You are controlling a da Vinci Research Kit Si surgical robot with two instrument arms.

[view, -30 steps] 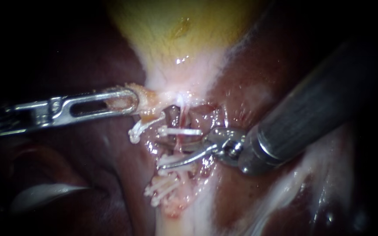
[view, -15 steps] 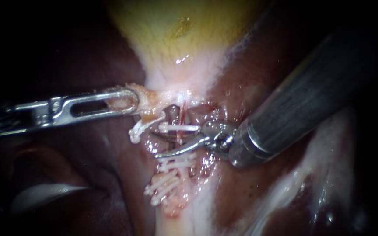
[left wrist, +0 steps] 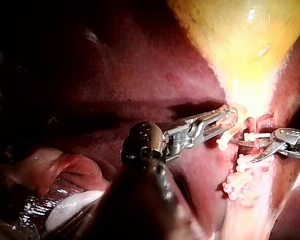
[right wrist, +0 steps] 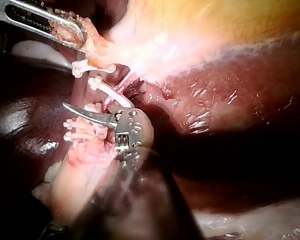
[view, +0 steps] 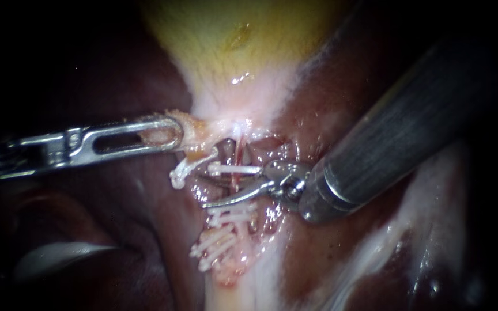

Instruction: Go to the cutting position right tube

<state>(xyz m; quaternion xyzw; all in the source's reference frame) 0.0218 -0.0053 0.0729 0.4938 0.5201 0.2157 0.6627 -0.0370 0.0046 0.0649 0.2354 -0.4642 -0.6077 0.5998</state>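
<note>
Right instrument (view: 208,191) is holding its curved blades slightly apart, straddling the thin red right tube (view: 238,152) just below the single white clip (view: 234,170). Left instrument (view: 174,133) is clamping a pale tissue flap (view: 197,131) above and left of that clip, under the gallbladder (view: 231,40).

Of my right instrument (view: 206,190) only one blade shows plainly. The other lies half hidden behind the clip (view: 234,170) beside it. Whether either blade touches the tube (view: 237,183) between them is too small to tell. My left instrument's (view: 174,133) far jaw is hidden behind the near one and the tissue (view: 197,131) they pinch. Both shafts run off the edges.
</note>
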